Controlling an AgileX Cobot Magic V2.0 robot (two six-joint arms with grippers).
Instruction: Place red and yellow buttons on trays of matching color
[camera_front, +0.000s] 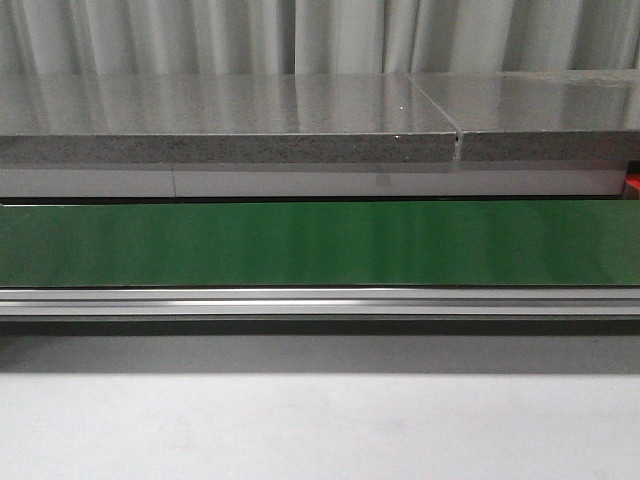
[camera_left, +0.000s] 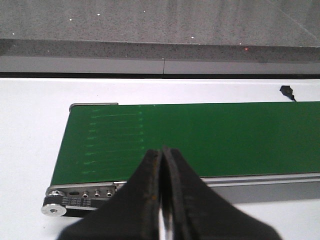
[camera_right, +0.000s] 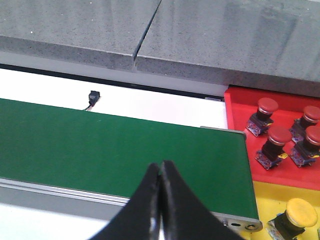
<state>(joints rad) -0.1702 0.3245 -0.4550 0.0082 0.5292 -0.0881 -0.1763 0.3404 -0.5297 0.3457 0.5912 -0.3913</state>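
Red buttons (camera_right: 280, 142) on red tray (camera_right: 240, 130), beside closed right end effector (camera_right: 160, 167).

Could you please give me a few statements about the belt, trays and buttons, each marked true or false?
1. The green belt carries no buttons. True.
2. The red tray holds four red buttons. True.
3. The left gripper is wide open. False: its fingers are pressed together.
4. The yellow button lies in the red tray. False: it sits in the yellow tray.
5. The right gripper holds a red button. False: it is shut and holds nothing.
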